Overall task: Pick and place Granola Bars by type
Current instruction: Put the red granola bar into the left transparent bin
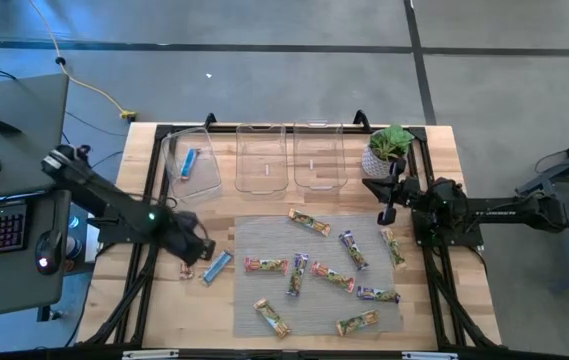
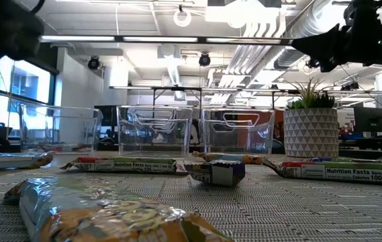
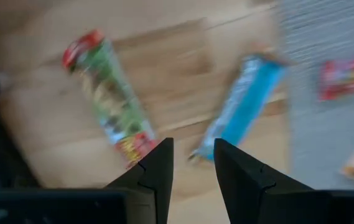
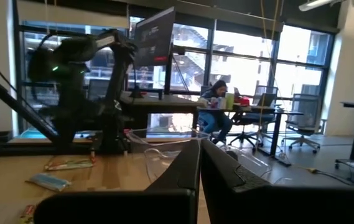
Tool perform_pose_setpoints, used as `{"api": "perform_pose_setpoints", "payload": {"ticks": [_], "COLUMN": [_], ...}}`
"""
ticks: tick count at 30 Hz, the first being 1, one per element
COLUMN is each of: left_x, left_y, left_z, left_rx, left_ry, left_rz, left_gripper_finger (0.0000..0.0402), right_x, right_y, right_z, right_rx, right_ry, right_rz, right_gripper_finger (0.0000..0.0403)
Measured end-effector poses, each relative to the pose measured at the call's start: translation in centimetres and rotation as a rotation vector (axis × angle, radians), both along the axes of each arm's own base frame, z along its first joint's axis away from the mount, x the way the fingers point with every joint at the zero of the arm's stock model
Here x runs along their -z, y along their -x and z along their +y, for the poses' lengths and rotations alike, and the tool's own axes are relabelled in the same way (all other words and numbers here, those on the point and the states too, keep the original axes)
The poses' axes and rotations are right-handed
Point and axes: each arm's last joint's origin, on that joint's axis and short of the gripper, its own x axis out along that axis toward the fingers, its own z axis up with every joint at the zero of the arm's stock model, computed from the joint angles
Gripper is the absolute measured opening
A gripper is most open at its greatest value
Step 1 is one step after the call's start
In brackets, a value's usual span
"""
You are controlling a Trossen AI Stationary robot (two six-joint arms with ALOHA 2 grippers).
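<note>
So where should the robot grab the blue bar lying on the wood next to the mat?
Probably across the middle of the blue bar, coming straight down from above. It lies flat on the bare wood, long and thin, so the left gripper fingers should straddle its narrow width. A green bar lies close beside it.

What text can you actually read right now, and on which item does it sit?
"Nutrition Facts": bar wrapper left of centre, low view.
"Nutrition Facts", "Calories 100": bar wrapper at right, low view.
Smaller print beside these: too small to read.
Wrappers near the left gripper: blurred, unreadable.
High view: bar print too small.
</note>
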Motion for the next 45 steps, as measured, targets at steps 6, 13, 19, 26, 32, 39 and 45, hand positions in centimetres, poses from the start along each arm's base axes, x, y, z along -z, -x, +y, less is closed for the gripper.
{"api": "perform_pose_setpoints", "payload": {"ticks": [6,13,19,26,32,39,45], "left_x": [2.7,4.8,5.3,5.3,5.3,5.3,5.3], "left_y": [-0.7,-1.1,-1.4,-1.7,-1.8,-1.7,-1.5], "left_z": [-1.3,-1.6,-1.9,-2.0,-2.0,-2.0,-2.0], "left_rx": [-0.018,-0.018,0.124,0.197,0.216,0.218,0.189], "left_ry": [-0.069,-0.128,-0.125,-0.124,-0.157,-0.113,-0.116], "left_rz": [0.129,0.271,0.275,0.241,0.211,0.244,0.259], "left_gripper_finger": [0.0111,0.0111,0.0111,0.0111,0.0111,0.0111,0.0111], "right_x": [0.1,0.1,0.1,0.1,0.2,0.4,0.7], "right_y": [0.0,0.0,0.0,0.0,-0.1,-0.1,-0.2], "right_z": [0.0,0.0,0.0,0.0,0.0,0.0,0.0], "right_rx": [-0.001,-0.003,0.0,0.009,0.008,0.008,0.005], "right_ry": [-0.004,-0.011,-0.001,0.041,0.037,0.032,0.021], "right_rz": [0.005,0.011,0.013,0.025,0.028,0.054,0.079], "right_gripper_finger": [0.0001,0.0,0.0,0.0,0.0,0.0,0.0]}}
